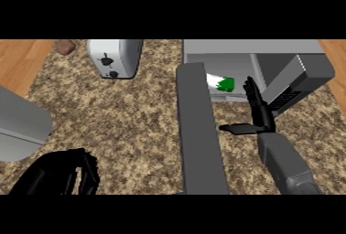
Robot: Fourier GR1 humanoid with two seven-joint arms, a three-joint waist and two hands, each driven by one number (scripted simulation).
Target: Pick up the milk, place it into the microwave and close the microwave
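Milk [222,84]: white carton with green mark, inside the microwave [251,47] at upper right, just left of the right hand's fingers.
Microwave door [199,132]: swung open, seen edge-on as a long grey slab running toward the lower edge, left of the milk.
Right hand [259,116]: fingers straight and released, pointing into the microwave opening, thumb out to the left; not touching the milk as far as can be told.
Left hand [61,176]: lower left corner, over the speckled table [128,119], fingers relaxed, holding nothing.
Toaster [113,57]: upper left, well apart from the microwave.
Grey rounded object [20,125]: left edge, identity unclear.
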